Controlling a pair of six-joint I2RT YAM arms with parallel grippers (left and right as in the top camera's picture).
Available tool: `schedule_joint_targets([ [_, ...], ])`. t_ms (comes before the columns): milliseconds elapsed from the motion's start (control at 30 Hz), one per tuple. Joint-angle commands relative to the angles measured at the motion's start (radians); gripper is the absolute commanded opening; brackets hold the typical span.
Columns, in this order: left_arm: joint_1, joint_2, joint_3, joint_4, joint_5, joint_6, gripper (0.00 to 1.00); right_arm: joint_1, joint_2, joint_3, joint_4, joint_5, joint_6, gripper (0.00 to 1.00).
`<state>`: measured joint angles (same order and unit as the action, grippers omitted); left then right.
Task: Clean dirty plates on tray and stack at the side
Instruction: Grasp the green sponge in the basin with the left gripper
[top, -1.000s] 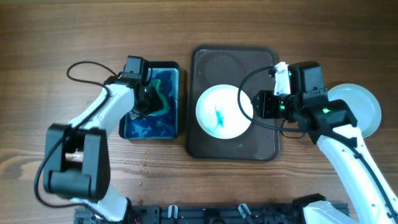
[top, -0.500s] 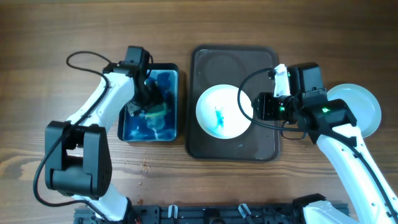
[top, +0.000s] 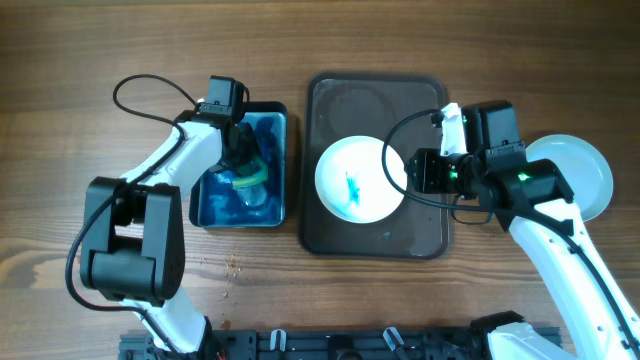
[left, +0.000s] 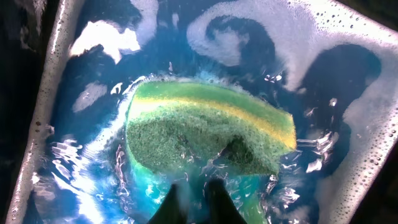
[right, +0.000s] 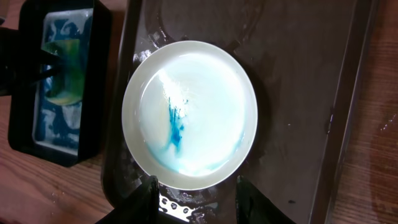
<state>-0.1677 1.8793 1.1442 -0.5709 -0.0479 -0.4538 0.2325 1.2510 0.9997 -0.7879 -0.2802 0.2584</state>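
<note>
One white plate (top: 360, 180) with a turquoise smear lies on the dark brown tray (top: 420, 100); the right wrist view shows the plate (right: 189, 115) flat on the wet tray (right: 298, 93). My right gripper (top: 412, 172) is at the plate's right rim, and its jaws (right: 200, 199) stand part open, well above the plate. A plain white plate (top: 585, 175) rests on the table to the right, partly under the right arm. My left gripper (top: 240, 155) is down in the basin, shut (left: 193, 193), its tips at the near edge of a green-yellow sponge (left: 205, 134).
The black basin (top: 290, 170) of foamy blue water stands left of the tray, with the sponge (top: 248, 183) floating in it. Its wall (left: 46, 112) runs close on the left of the left gripper. Bare wood table surrounds everything.
The left gripper held the sponge up, let it drop into the water, then shut again at its edge. The right arm and the plates have not moved.
</note>
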Motion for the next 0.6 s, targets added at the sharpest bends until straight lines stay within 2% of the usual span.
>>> schedule_joint_targets([
  [0, 0.004, 0.008, 0.026, -0.032, -0.021, 0.005, 0.04, -0.001, 0.009, 0.008, -0.012, -0.005, -0.02, 0.4],
  [33, 0.005, -0.002, 0.051, -0.058, -0.021, 0.005, 0.04, -0.001, 0.009, 0.008, -0.014, -0.005, -0.02, 0.4],
  [133, 0.005, -0.043, 0.132, -0.158, -0.012, 0.005, 0.34, -0.001, 0.009, 0.008, -0.013, -0.005, -0.02, 0.4],
  [167, 0.005, -0.059, 0.159, -0.197, 0.003, 0.005, 0.48, -0.001, 0.009, 0.008, -0.013, -0.005, -0.02, 0.4],
  [200, 0.005, -0.072, 0.181, -0.234, 0.018, 0.005, 0.57, -0.001, 0.009, 0.008, -0.013, -0.005, -0.019, 0.4],
  [233, 0.005, -0.082, 0.196, -0.262, 0.031, 0.005, 0.6, -0.001, 0.009, 0.008, -0.014, -0.005, -0.02, 0.4],
  [300, 0.005, -0.097, 0.2, -0.292, 0.049, 0.005, 0.61, -0.001, 0.009, 0.008, -0.014, -0.005, -0.019, 0.4],
  [433, 0.002, -0.091, 0.182, -0.325, 0.058, 0.005, 0.55, -0.001, 0.009, 0.008, -0.013, -0.005, -0.02, 0.4],
  [567, -0.009, -0.06, 0.098, -0.261, 0.057, 0.005, 0.54, -0.001, 0.009, 0.008, -0.013, -0.005, -0.019, 0.4],
])
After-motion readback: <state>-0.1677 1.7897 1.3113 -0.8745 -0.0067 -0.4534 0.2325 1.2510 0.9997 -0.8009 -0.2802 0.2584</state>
